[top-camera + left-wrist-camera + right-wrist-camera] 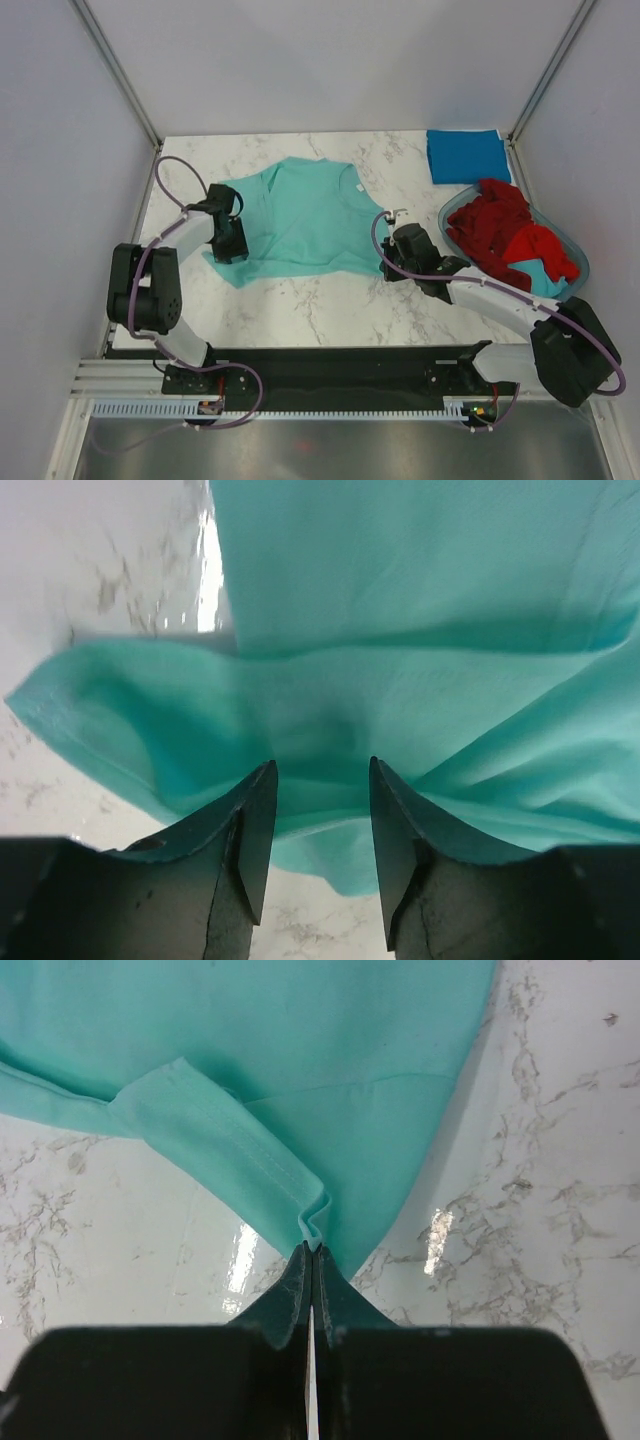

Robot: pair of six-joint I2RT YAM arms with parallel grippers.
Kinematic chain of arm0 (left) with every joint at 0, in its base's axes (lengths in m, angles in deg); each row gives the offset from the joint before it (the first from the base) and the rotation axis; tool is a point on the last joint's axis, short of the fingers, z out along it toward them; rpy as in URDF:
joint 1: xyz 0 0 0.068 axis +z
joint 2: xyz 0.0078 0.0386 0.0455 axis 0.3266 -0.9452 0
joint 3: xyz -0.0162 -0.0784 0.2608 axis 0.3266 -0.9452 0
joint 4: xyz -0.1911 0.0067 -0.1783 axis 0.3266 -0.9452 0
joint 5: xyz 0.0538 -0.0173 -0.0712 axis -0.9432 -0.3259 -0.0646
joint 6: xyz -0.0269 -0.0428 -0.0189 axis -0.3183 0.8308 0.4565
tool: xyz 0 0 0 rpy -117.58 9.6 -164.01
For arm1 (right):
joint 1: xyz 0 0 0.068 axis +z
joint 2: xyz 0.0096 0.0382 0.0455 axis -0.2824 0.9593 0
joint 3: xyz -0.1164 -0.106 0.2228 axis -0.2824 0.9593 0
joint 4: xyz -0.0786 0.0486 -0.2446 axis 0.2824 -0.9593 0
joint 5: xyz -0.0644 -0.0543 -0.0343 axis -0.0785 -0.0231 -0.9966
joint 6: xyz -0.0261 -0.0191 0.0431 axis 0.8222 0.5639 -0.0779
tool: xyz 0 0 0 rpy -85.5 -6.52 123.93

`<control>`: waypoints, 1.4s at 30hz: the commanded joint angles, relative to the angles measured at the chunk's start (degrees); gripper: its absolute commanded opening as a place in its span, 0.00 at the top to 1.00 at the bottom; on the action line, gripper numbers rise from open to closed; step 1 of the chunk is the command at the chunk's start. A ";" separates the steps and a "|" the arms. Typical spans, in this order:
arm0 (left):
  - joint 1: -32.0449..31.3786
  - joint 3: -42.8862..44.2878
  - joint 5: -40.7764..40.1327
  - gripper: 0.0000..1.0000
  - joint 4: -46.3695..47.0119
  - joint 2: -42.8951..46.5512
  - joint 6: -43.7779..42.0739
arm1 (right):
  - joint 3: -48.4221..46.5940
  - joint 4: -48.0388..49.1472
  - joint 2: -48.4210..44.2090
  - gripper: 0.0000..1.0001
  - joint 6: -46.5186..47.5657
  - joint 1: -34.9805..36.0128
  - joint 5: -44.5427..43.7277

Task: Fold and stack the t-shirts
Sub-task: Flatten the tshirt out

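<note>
In the basket [446, 221], red t-shirts [495, 225] hide most of a teal garment [537, 274].

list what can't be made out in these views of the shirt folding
- Top view: the left arm's wrist hides its jaws at the teal t-shirt; the blurred left wrist view leaves contact unclear.
- Top view: the red t-shirts lie heaped in the basket; their number cannot be counted.
- Top view: the folded blue t-shirt is too small to count layers.

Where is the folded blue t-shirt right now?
Top view: the blue t-shirt lies at the far right corner of the table, just beyond the basket.
</note>
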 commanded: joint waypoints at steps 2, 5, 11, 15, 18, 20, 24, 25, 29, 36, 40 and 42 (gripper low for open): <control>-0.82 -8.27 -2.03 0.52 -4.37 9.43 4.75 | -1.46 -0.84 -2.07 1.00 -0.98 0.29 -5.22; -0.73 -11.79 -0.36 0.56 -4.02 12.17 7.21 | -1.28 -1.02 -2.59 1.00 -1.68 0.28 -4.95; 0.58 -14.17 -0.80 0.60 -3.93 13.67 11.96 | -0.23 -3.47 -5.58 1.00 -2.21 0.37 -6.54; 5.24 -11.89 1.05 0.50 -4.11 15.78 11.36 | 1.79 -3.39 -8.22 1.00 -1.95 0.29 -4.87; 11.47 -8.64 0.61 0.46 -4.72 17.98 10.04 | 2.67 -3.48 -8.92 1.00 -1.68 0.37 -5.13; 14.73 -6.61 0.96 0.42 -5.16 18.07 8.81 | 2.85 -3.91 -8.84 1.00 -1.60 0.37 -5.22; 16.32 -5.20 0.78 0.37 -5.34 16.40 8.01 | 3.29 -4.00 -9.71 1.00 -1.77 0.37 -4.95; 16.41 -5.20 0.61 0.37 -5.25 15.88 8.01 | 3.29 -4.00 -9.98 1.00 -1.77 0.37 -4.95; 16.76 -5.90 -0.44 0.37 -5.17 13.24 7.93 | 2.85 -3.92 -10.07 1.00 -1.60 0.29 -4.78; 18.69 -5.90 0.07 0.39 -3.59 9.02 6.70 | 2.76 -4.00 -9.98 1.00 -1.42 0.29 -4.69; 18.61 -4.51 4.11 0.61 -1.39 6.91 6.17 | 1.27 -3.74 -8.93 1.00 -2.21 0.20 -7.14; 18.61 -1.10 6.48 0.88 -0.95 6.99 6.78 | -2.39 -3.04 -7.09 1.00 -5.02 0.02 -9.16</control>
